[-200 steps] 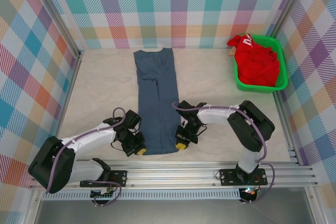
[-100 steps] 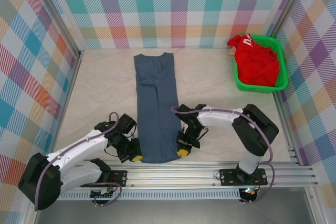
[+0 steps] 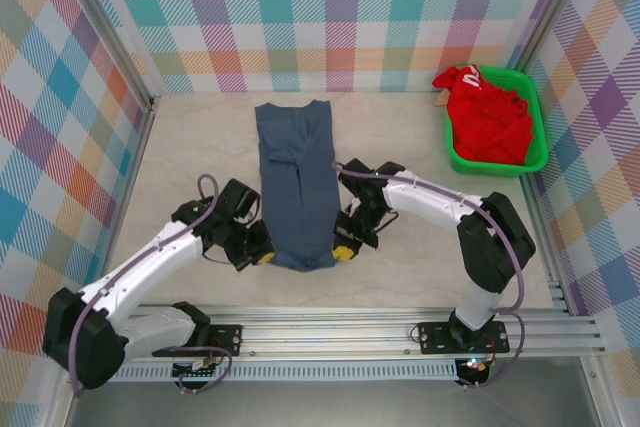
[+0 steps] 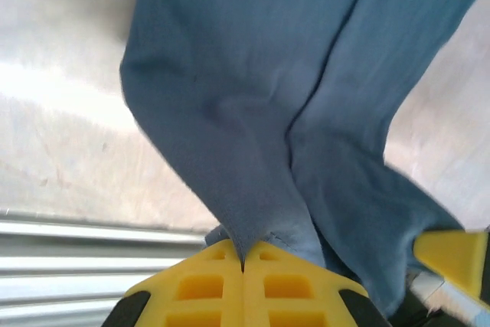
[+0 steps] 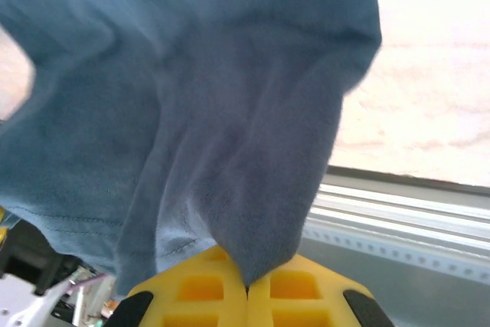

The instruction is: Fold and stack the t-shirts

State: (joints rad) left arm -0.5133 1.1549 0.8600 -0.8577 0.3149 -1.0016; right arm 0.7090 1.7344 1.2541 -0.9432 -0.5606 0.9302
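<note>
Fingers, top view: left fingers (image 3: 264, 257) and right fingers (image 3: 343, 251) pinch near hem corners of blue t-shirt (image 3: 297, 167), a long strip on bench (image 3: 190, 147); red t-shirt (image 3: 490, 122) heaped in green basket (image 3: 497, 169). Left wrist: left fingers (image 4: 203, 289) clamped on blue cloth. Right wrist: right fingers (image 5: 203, 289) likewise.

A robot lab test booth: plaid-printed walls (image 3: 340, 17) around a table (image 3: 190, 167) with aluminium rails (image 3: 350, 332)

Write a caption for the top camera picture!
The left gripper and right gripper pinch the slate-blue t-shirt by its near edge; red t-shirt in green basket.
</note>
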